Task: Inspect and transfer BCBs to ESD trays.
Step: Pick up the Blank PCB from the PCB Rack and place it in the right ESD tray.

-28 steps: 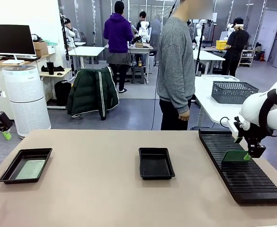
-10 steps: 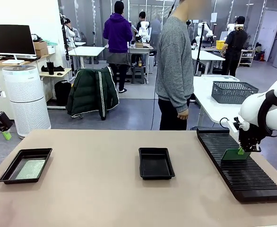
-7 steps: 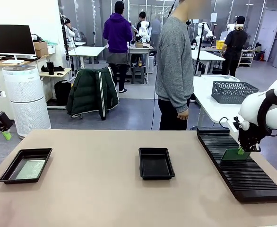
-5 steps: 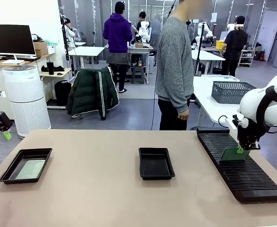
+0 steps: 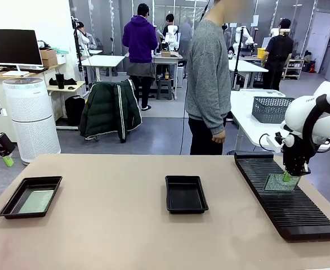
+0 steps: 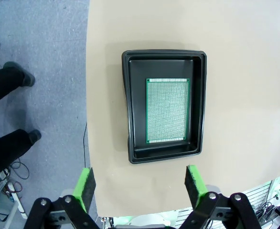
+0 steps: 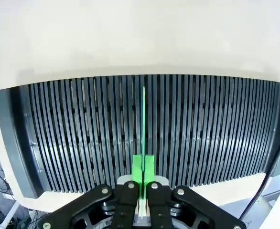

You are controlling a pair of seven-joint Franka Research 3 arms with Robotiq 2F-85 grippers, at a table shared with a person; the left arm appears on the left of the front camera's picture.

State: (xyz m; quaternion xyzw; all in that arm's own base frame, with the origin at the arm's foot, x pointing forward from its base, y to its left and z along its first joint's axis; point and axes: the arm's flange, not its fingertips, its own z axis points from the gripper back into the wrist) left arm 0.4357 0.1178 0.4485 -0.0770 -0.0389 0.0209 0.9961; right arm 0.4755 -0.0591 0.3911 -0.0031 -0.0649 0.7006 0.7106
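Note:
My right gripper (image 5: 289, 176) is shut on the top edge of a green BCB (image 5: 279, 183), which it holds upright just over the long black slotted rack (image 5: 291, 205). The right wrist view shows that BCB (image 7: 143, 121) edge-on above the rack's slots (image 7: 73, 138), pinched at my right gripper (image 7: 143, 168). One ESD tray (image 5: 10, 205) at the table's left holds a BCB (image 5: 36, 201) lying flat. A second ESD tray (image 5: 186, 194) sits mid-table with nothing in it. My left gripper (image 6: 139, 183) hangs open high above the left ESD tray (image 6: 129, 109) and its BCB (image 6: 167, 110), and also shows at the far left (image 5: 7, 160).
A person in a grey sweater (image 5: 209, 79) stands at the far side of the table, hands down. A grey mesh basket (image 5: 279, 109) sits on a white table behind the rack. The table's left edge (image 6: 86, 95) runs beside the left tray.
My right gripper has closed on the BCB, turning it slightly. The left arm and the trays have not moved.

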